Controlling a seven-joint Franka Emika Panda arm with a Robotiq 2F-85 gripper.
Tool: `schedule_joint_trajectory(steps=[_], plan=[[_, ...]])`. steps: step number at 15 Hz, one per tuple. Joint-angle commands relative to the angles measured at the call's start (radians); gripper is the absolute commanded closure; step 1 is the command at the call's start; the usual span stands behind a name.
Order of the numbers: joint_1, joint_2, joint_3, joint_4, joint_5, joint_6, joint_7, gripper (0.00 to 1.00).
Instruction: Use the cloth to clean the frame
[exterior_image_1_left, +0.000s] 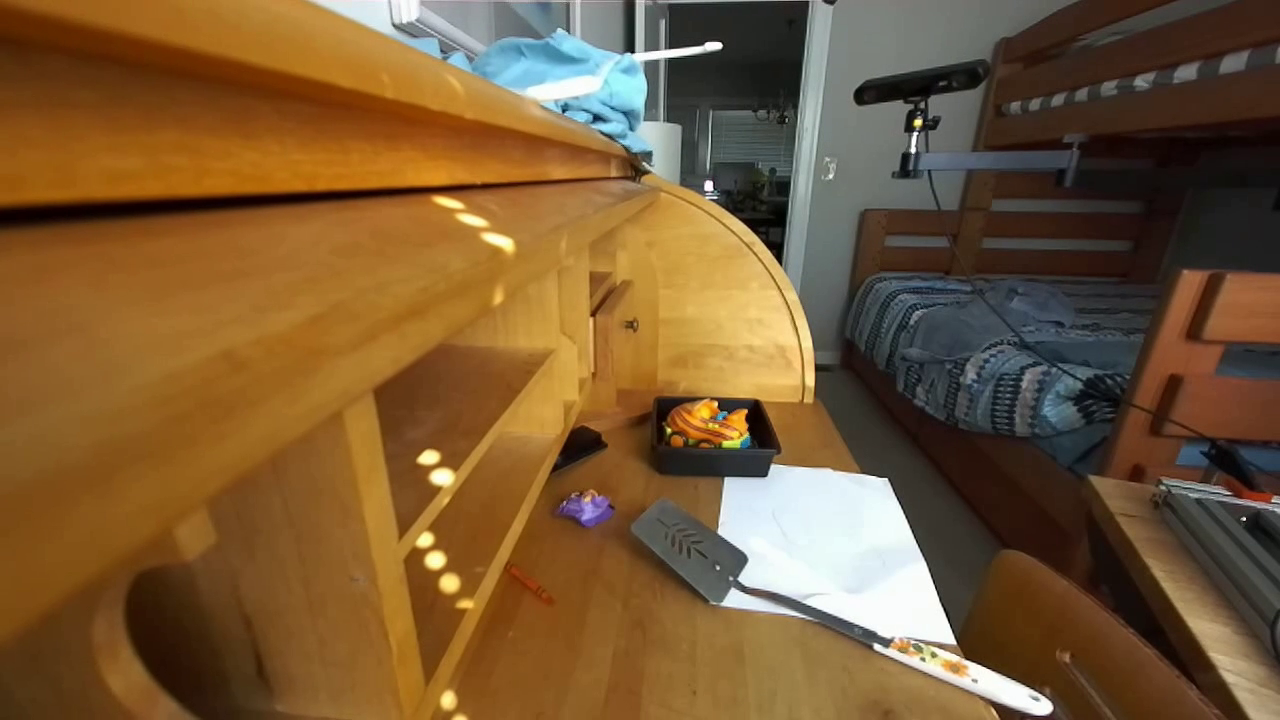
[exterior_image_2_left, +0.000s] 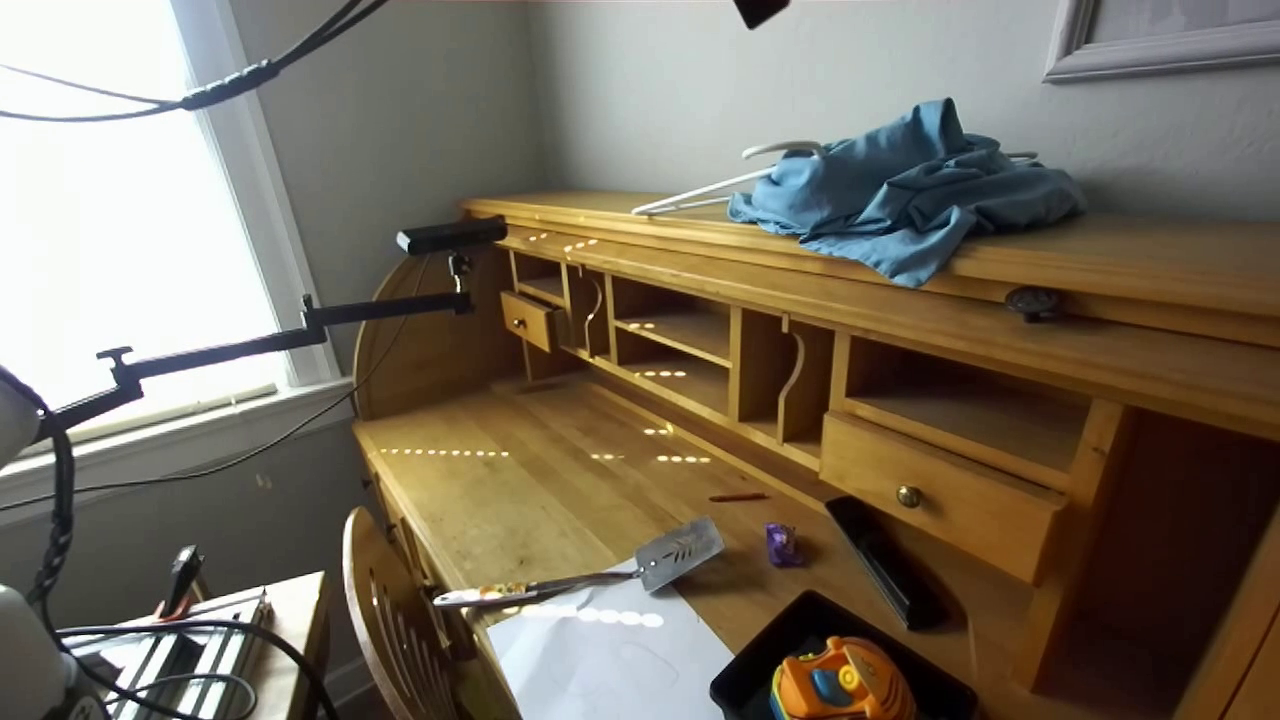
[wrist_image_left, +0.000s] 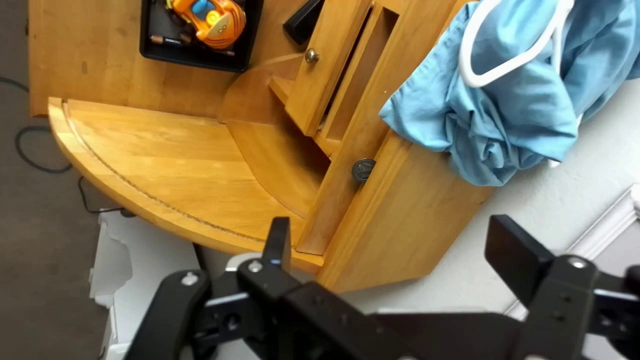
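Spread and empty, the hand (wrist_image_left: 392, 240) would best pinch a loose fold of blue cloth (wrist_image_left: 520, 122), clear of the white hanger (wrist_image_left: 467, 52)

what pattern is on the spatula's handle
The handle is white with orange flowers, clearest in an exterior view.

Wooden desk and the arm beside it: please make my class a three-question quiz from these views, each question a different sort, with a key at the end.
1. Multiple choice: where does the blue cloth lie?
A) on the chair
B) on the upper top of the wooden desk
C) on the window sill

2. True or false: in the wrist view, the gripper stands open.

3. Fill in the blank: the orange toy sits inside the black ____.

Key: 1. B; 2. True; 3. tray
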Motion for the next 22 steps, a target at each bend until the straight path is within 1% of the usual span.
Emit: schedule_joint_trajectory(steps=[1,2,3,5,6,9,10,11,13,15,16,19,22], plan=[[0.047,0.169,-0.098,0.193,0.194,-0.112,-0.126,0.00],[0.058,0.211,-0.114,0.244,0.257,-0.165,-0.156,0.00],[0.058,0.242,-0.119,0.291,0.297,-0.228,-0.160,0.00],[0.060,0.317,-0.112,0.378,0.347,-0.328,-0.154,0.00],[0.058,0.345,-0.107,0.419,0.353,-0.371,-0.137,0.00],[0.055,0.448,-0.095,0.527,0.347,-0.428,-0.100,0.00],[0.054,0.478,-0.092,0.563,0.332,-0.440,-0.053,0.00],[0.056,0.396,-0.088,0.451,0.318,-0.385,-0.107,0.00],[0.056,0.447,-0.087,0.502,0.318,-0.396,-0.083,0.00],[0.055,0.468,-0.087,0.523,0.317,-0.401,-0.079,0.00],[0.055,0.458,-0.087,0.496,0.321,-0.341,-0.106,0.00],[0.049,0.512,-0.085,0.498,0.363,-0.262,-0.158,0.00],[0.047,0.573,-0.075,0.517,0.397,-0.207,-0.190,0.00]])
